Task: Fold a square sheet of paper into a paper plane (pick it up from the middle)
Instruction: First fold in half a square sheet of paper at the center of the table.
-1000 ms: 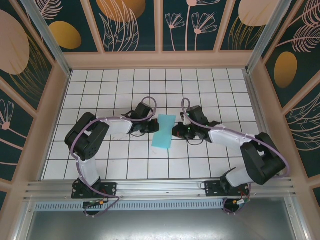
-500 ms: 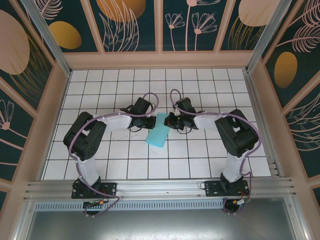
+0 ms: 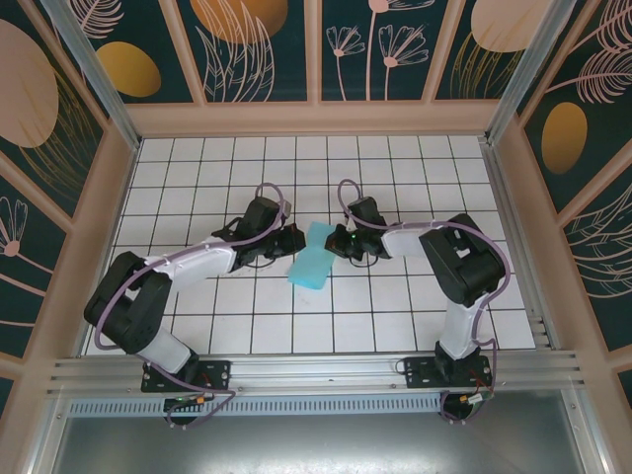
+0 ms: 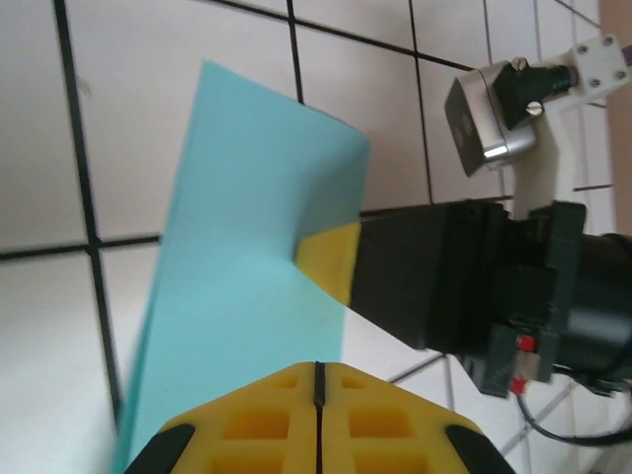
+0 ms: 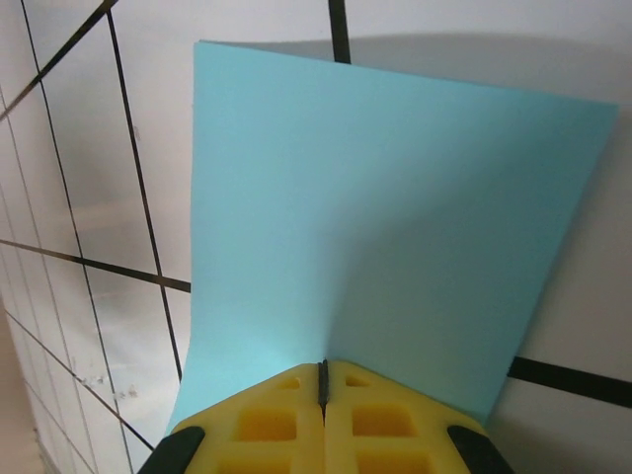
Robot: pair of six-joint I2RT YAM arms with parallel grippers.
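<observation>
Pinching one edge of the thin light-blue square sheet of paper [image 3: 314,256], the right gripper [image 3: 335,243] has its yellow fingers pressed fully together. From the left wrist view, one yellow pad [image 4: 331,259] overlaps the sheet's edge. The left gripper [image 3: 294,241] faces it from the opposite side, jaws likewise closed, its tips raised clear of the paper. The sheet sits between the two grippers, bowed rather than flat on the white grid-tiled surface [image 3: 395,306], and its longer part runs out past both grippers towards the arm bases.
</observation>
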